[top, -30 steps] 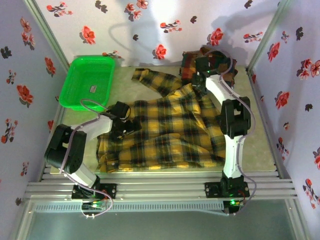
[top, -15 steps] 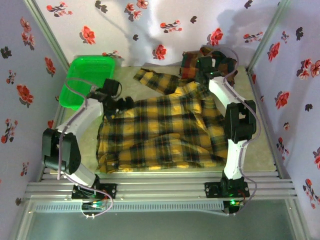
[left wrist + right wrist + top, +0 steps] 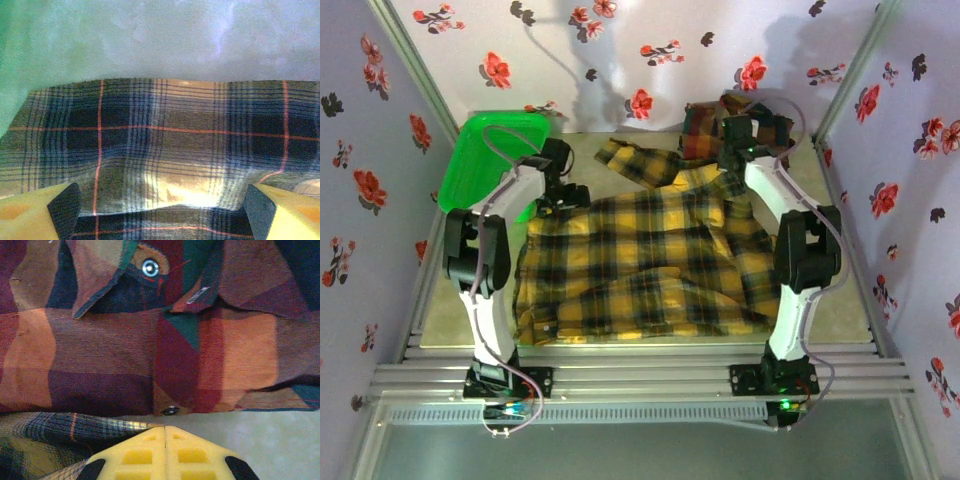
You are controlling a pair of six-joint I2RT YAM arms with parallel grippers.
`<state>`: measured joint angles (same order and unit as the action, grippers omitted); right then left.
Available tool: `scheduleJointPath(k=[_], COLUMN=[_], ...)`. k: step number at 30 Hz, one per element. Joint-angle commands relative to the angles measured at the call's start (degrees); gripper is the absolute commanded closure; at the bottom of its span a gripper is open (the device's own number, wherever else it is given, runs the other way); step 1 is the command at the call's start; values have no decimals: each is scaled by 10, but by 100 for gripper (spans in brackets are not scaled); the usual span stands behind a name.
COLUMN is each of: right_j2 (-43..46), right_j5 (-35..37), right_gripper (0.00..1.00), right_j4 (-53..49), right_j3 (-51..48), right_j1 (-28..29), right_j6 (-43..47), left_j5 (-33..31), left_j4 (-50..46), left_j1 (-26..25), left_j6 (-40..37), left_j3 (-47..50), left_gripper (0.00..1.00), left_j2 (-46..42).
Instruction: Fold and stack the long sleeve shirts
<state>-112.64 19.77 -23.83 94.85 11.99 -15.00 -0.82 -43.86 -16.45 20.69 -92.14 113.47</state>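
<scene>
Mustard-yellow plaid shirt (image 3: 650, 260) spread flat on table (image 3: 440, 320), centre of top view. Left hand (image 3: 563, 195) positioned over shirt's upper-left edge, beside green basket (image 3: 480, 160); fingers (image 3: 65, 207) held wide, nothing gripped. Red-orange plaid shirt (image 3: 705, 118) bunched at upper right. Right hand (image 3: 165, 432) placed at its near edge, fingers pressed together, the mustard-yellow shirt's upper-right edge pinched between.

A green plastic basket (image 3: 465, 175) sits in the far-left corner of a pale table (image 3: 840, 290), beside the left wall; white panels printed with red and black flowers (image 3: 620, 60) enclose the table on three sides; silver aluminium rails (image 3: 640, 375) run along its near edge.
</scene>
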Motion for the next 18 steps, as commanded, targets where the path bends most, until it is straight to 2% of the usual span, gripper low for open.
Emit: scheduleJointPath(k=[1,8,10,18], right_j2=[29,26,20,13], right_j5=[39,36,31,29], right_gripper=[100,100,100,100], right_j4=[-10,-18,-22,-31], right_j3=[-15,-8,-1,3], right_j1=[-17,-32,-32,-31], right_j6=[17,22,19,16], left_j5=[-27,-26,-10,-13], left_j4=[-13,-12,-18,-64], left_j1=[4,16,19,23], left_j6=[-49,-83,-100,-142], left_j3=[-40,-74,-86,-171], left_gripper=[13,15,19,34], left_j2=[13,46,61,135])
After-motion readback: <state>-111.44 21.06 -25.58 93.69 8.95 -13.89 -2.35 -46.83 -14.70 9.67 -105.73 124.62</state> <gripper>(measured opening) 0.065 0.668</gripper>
